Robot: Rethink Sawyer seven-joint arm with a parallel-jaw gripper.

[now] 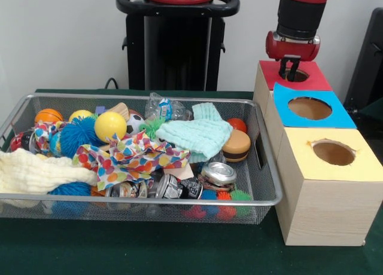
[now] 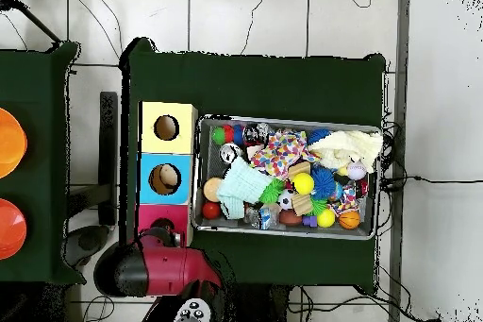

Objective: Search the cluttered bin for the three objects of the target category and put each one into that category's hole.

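Nearest, along the front rim of the wire mesh bin, a row of small things: a blue spiky ball at seven o'clock of the bin, a crushed drink can at six, orange and green spiky balls at five. Just behind, a silver can lying tilted, end toward the camera, and a cream cloth draped over the rim at nine o'clock. In the middle, a polka-dot cloth spread over the clutter, touching a mint knitted cloth at its one o'clock. Beside the mint cloth, at three o'clock of the bin, a toy burger, with a red ball just behind it. Farther back, a yellow ball, a blue fuzzy ball, a small basketball at ten o'clock, a toy soccer ball and a clear plastic bottle at twelve. Outside the bin, at its three o'clock, a row of three wooden boxes running away from the camera: yellow-topped box nearest, blue-topped box next, red-topped box farthest, each with a round hole in its top. Farthest of all, the gripper hanging straight down over the red hole, tips level with its rim; impossible to tell whether open, closed or carrying anything. Which of the bin's objects belong to the target category also not clear.
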